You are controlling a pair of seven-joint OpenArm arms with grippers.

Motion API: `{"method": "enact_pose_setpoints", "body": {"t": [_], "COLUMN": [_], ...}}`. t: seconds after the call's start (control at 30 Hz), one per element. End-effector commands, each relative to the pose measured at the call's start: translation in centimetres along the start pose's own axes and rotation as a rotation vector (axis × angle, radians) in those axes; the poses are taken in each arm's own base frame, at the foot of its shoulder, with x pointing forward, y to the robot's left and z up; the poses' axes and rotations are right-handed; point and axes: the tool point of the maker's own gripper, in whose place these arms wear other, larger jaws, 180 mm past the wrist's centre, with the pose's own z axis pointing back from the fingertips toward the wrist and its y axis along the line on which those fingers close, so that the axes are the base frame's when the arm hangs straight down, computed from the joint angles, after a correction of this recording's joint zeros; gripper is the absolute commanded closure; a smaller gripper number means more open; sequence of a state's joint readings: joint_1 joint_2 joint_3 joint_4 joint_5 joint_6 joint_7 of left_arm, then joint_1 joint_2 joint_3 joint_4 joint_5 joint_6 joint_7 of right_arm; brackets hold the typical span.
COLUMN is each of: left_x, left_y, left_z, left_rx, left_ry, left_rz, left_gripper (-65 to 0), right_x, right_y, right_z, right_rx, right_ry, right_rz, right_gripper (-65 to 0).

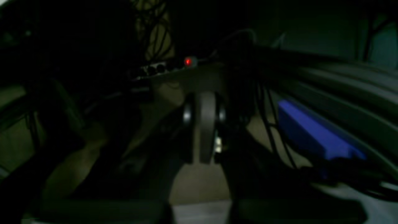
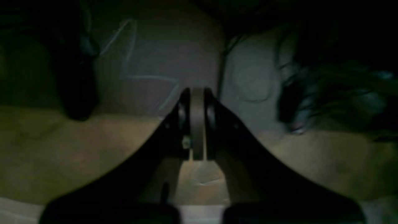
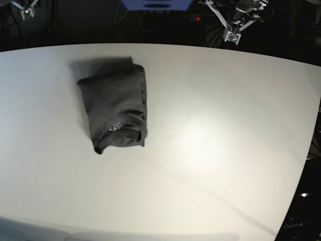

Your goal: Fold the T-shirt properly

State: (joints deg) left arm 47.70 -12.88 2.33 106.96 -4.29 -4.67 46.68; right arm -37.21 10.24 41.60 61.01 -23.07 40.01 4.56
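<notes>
A dark charcoal-grey soft-fabric T-shirt (image 3: 115, 106) lies folded into a compact bundle on the white table (image 3: 210, 150), toward its left part in the base view. Beyond the table's far edge, the left gripper (image 1: 203, 124) and right gripper (image 2: 196, 124) both have their jaws pressed together, holding nothing.

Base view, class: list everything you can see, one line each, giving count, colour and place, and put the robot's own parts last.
T-shirt: one, dark charcoal grey, folded into a compact bundle, left part of the table.
Neck label: one, pale, on the shirt's near end.
Table: one, white, fills most of the view.
Blue box: one, beyond the far edge, top centre.
Red light: one, past the far edge.
Left pincer: one, shut, top right, off the table.
Right pincer: one, shut, top left corner.
</notes>
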Motion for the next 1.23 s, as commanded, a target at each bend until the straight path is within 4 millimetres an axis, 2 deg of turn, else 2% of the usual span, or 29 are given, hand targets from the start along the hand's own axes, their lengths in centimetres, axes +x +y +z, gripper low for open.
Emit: {"method": "enact_pose_setpoints", "body": {"t": [0.0,0.1,0.13,0.2,0.3,0.33,0.37,0.43,0.5,0.53,0.57,0.6,0.63,0.67,0.73,0.9,1.03,1.2], "left_x": [-2.5,-7.3,-8.2,-9.0,-10.7,-10.7,-10.2,-9.8,-9.1,-7.8,-6.0,-2.9,-0.7,-0.1,-0.6,-2.4,-1.6,-1.6], "left_y": [-1.0,-1.1,-0.7,0.5,2.5,3.0,3.4,4.3,5.7,5.9,6.0,5.9,5.9,6.1,6.0,6.4,6.3,6.5], "left_z": [-0.7,-3.8,-5.1,-8.2,-12.7,-14.1,-15.3,-16.8,-17.5,-18.0,-18.4,-18.9,-19.2,-19.3,-19.4,-19.1,-19.1,-19.1], "left_rx": [-0.023,-0.027,-0.020,-0.002,0.029,0.038,0.045,0.065,0.094,0.101,0.093,0.071,0.053,0.047,0.040,0.042,0.036,0.040], "left_ry": [0.056,0.128,0.135,0.141,0.158,0.155,0.142,0.126,0.109,0.091,0.060,0.003,-0.025,-0.022,0.018,0.071,0.047,0.038], "left_rz": [0.014,0.036,0.045,0.056,0.064,0.050,0.044,0.038,0.033,0.027,0.020,0.013,0.017,0.021,0.024,0.021,0.041,0.073], "left_gripper": [-3.3,-3.3,-3.3,-3.3,-3.3,-3.3,-3.3,-3.3,-3.5,-3.5,-3.6,-3.6,-3.7,-3.7,-3.7,-3.9,-4.1,-12.7], "right_x": [-0.5,-3.3,-4.0,-3.3,-2.0,-0.5,0.4,0.2,-0.2,0.5,1.1,1.7,2.1,2.4,2.7,3.6,5.3,5.0], "right_y": [-1.0,1.4,2.1,4.2,9.0,9.6,8.7,8.7,10.4,11.4,12.3,13.0,13.6,14.1,15.1,14.5,14.0,13.8], "right_z": [-0.2,-2.2,-3.1,-5.5,-7.1,-7.7,-8.6,-9.8,-10.4,-11.0,-11.5,-11.9,-12.2,-12.4,-12.6,-13.2,-13.7,-13.6], "right_rx": [-0.003,0.079,0.109,0.191,0.343,0.370,0.304,0.213,0.202,0.208,0.209,0.204,0.193,0.184,0.178,0.065,0.043,0.038], "right_ry": [0.001,0.043,0.064,0.073,0.085,0.061,0.043,0.065,0.118,0.138,0.155,0.167,0.174,0.173,0.170,0.147,0.125,0.132], "right_rz": [-0.018,-0.131,-0.164,-0.241,-0.337,-0.332,-0.284,-0.193,-0.114,-0.078,-0.058,-0.041,-0.030,-0.030,-0.034,-0.030,-0.097,-0.105], "right_gripper": [-0.6,-0.6,-0.6,-0.6,-0.6,-0.6,-0.6,-0.6,-0.9,-1.0,-1.0,-1.2,-1.3,-1.3,-1.5,-5.9,-6.4,-9.6]}}
